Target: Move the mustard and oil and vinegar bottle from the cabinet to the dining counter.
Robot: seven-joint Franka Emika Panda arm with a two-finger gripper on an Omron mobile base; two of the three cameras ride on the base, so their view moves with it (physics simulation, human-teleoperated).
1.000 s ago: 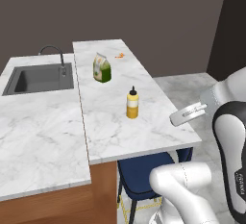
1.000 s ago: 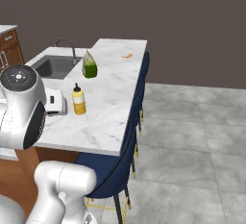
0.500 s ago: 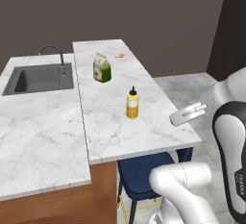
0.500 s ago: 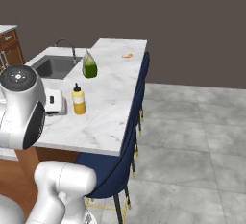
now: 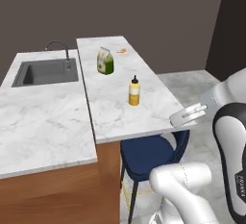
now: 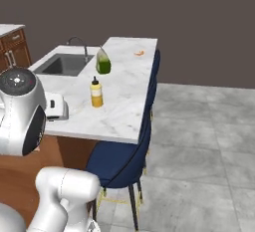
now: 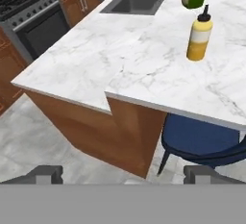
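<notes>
The mustard (image 5: 134, 91) (image 6: 96, 92) (image 7: 199, 35), a small yellow squeeze bottle with a dark nozzle, stands upright on the dining counter (image 5: 114, 115) (image 6: 127, 96) (image 7: 163, 81), toward its near end. My gripper (image 7: 124, 174) is open and empty, its two dark fingertips (image 7: 45, 172) spread wide. It hovers off the counter's near end, apart from the mustard and higher than the slab's top. The oil and vinegar bottle is out of view.
A green-and-white pouch (image 5: 105, 61) (image 6: 103, 61) stands further along the slab, with a small orange item (image 5: 122, 51) beyond it. A sink (image 5: 45, 72) with a faucet sits in the adjoining worktop. Blue stools (image 5: 149, 152) (image 6: 124, 161) tuck under the counter. A stove (image 7: 29, 6) is at far left.
</notes>
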